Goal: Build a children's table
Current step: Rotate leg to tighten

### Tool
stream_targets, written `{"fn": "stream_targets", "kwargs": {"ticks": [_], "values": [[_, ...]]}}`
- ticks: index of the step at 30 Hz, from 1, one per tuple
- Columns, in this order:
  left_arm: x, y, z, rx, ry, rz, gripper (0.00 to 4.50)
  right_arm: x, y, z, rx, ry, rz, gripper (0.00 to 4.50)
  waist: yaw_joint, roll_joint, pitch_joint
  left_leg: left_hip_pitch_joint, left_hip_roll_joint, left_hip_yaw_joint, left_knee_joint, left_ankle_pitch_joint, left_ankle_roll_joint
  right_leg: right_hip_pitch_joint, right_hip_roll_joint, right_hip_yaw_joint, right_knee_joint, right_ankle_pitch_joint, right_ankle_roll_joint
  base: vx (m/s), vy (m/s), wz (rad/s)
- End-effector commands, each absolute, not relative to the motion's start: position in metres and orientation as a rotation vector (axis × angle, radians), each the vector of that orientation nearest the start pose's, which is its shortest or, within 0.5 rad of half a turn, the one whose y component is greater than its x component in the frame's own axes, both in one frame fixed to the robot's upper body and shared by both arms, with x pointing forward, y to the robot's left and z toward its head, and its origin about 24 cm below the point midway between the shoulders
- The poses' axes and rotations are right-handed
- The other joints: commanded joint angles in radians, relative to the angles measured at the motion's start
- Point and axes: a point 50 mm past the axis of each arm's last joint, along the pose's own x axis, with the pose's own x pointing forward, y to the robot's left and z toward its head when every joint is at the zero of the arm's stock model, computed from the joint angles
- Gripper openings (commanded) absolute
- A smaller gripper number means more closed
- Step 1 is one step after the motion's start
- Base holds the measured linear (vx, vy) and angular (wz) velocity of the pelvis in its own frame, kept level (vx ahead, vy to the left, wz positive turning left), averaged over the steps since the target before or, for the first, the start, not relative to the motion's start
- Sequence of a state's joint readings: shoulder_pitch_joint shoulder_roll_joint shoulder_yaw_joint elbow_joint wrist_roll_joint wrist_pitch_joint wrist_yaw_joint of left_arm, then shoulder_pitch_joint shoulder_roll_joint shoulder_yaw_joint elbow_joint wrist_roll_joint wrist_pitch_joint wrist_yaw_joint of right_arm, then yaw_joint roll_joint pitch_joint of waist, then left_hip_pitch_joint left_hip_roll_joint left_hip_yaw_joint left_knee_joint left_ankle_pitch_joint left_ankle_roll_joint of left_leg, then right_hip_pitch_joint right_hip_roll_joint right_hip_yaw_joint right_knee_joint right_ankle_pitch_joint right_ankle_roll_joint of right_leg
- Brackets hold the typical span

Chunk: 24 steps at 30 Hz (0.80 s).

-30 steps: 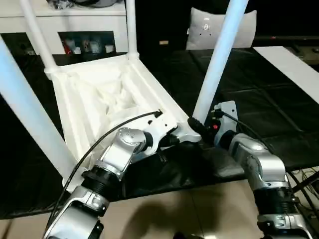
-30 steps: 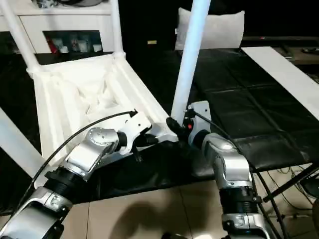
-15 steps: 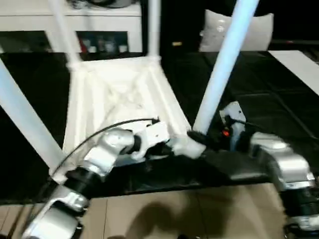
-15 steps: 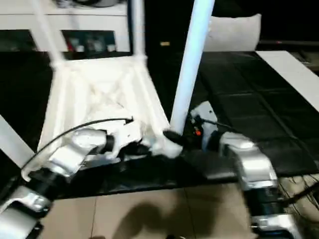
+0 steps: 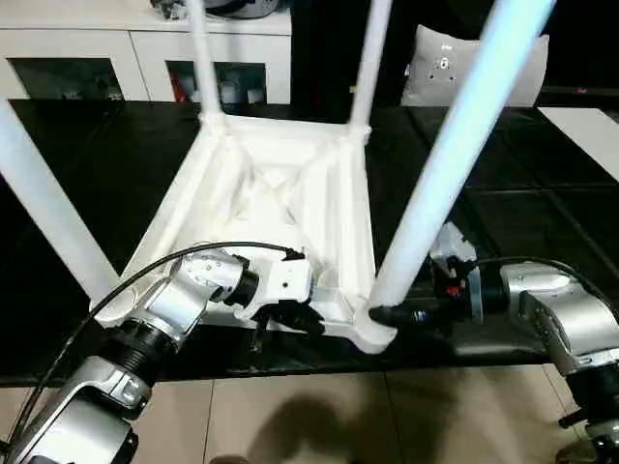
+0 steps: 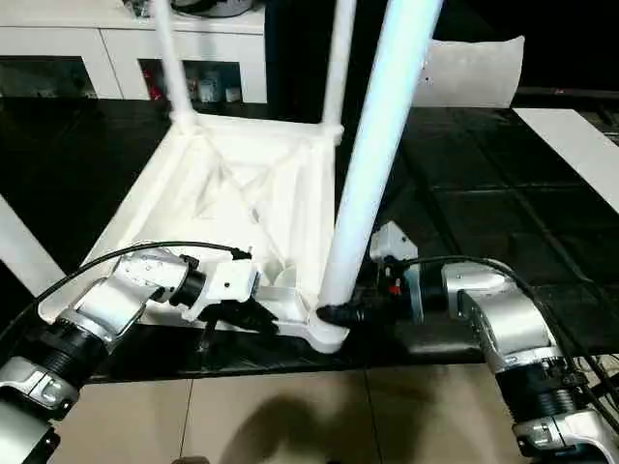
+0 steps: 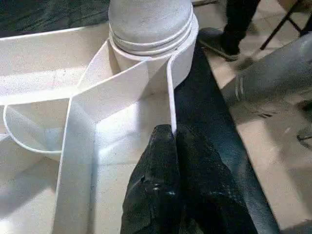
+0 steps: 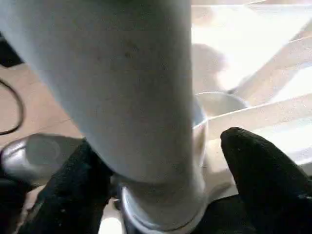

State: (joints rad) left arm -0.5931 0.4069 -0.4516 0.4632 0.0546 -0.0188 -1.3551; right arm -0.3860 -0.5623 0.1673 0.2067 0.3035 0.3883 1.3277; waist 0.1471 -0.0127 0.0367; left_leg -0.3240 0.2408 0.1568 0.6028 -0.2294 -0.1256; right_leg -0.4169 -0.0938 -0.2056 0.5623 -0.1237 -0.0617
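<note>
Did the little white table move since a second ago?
Yes. The table swung its far end right: its far left leg now crosses the cabinet's glass door; before it stood left of it.

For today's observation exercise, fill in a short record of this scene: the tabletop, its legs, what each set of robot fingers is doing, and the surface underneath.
tabletop: white tabletop, upside down, ribbed underside up
legs: four white legs stand in the corner sockets; nearest leg by the right arm
left gripper: left gripper, fingers pinched shut on the tabletop's near rim
right gripper: right gripper, fingers either side of the nearest leg's base
surface: black-covered work table
</note>
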Motion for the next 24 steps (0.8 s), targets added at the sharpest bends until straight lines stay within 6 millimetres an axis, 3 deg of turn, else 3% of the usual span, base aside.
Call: {"fn": "stream_targets", "kwargs": {"ticks": [1, 12, 18, 19, 21, 23, 24], "values": [[0.291, 0.098, 0.06, 0.682, 0.395, -1.739, 0.0, 0.276, -0.178, 0.08, -0.092, 0.437, 1.393, 3.31, -0.006, -0.007, -0.072, -0.016, -0.006, 0.019, -0.061, -0.087, 0.071, 0.079, -0.054, 0.064, -0.07, -0.404, 0.014, 0.0, 0.0, 0.0], [0.291, 0.1, 0.059, 0.639, 0.406, -1.722, 0.0, 0.266, -0.174, 0.08, 0.032, 0.438, 1.458, 2.3, -0.007, -0.008, -0.072, -0.018, -0.008, 0.019, -0.06, -0.085, 0.067, 0.078, -0.05, 0.058, -0.075, -0.417, 0.038, 0.0, 0.0, 0.0], [0.292, 0.098, 0.059, 0.539, 0.421, -1.64, 0.0, 0.262, -0.167, 0.075, 0.08, 0.431, 1.411, 2.16, -0.01, -0.008, -0.07, -0.017, -0.01, 0.019, -0.06, -0.094, 0.059, 0.077, -0.05, 0.055, -0.08, -0.434, 0.052, 0.0, 0.0, 0.0], [0.292, 0.098, 0.059, 0.539, 0.421, -1.64, 0.0, 0.262, -0.167, 0.075, 0.08, 0.431, 1.411, 2.15, -0.012, -0.007, -0.068, -0.014, -0.014, 0.02, -0.059, -0.112, 0.057, 0.074, -0.048, 0.051, -0.088, -0.466, 0.067, 0.0, 0.0, 0.0], [0.296, 0.093, 0.059, 0.501, 0.427, -1.548, 0.0, 0.275, -0.159, 0.073, 0.082, 0.4, 1.228, 2.12, -0.017, -0.006, -0.064, -0.012, -0.018, 0.021, -0.058, -0.132, 0.052, 0.072, -0.045, 0.043, -0.097, -0.502, 0.085, 0.0, 0.0, 0.0], [0.298, 0.086, 0.061, 0.461, 0.425, -1.471, 0.0, 0.288, -0.151, 0.071, 0.101, 0.389, 1.063, 2.1, -0.03, -0.006, -0.058, -0.009, -0.024, 0.021, -0.053, -0.161, 0.034, 0.067, -0.041, 0.026, -0.113, -0.555, 0.118, 0.0, 0.0, 0.0], [0.298, 0.085, 0.061, 0.457, 0.425, -1.464, 0.0, 0.289, -0.15, 0.071, 0.102, 0.388, 1.047, 2.09, -0.047, -0.006, -0.057, -0.006, -0.028, 0.019, -0.047, -0.188, 0.029, 0.066, -0.035, 0.006, -0.129, -0.59, 0.149, 0.0, 0.0, 0.0]]}}
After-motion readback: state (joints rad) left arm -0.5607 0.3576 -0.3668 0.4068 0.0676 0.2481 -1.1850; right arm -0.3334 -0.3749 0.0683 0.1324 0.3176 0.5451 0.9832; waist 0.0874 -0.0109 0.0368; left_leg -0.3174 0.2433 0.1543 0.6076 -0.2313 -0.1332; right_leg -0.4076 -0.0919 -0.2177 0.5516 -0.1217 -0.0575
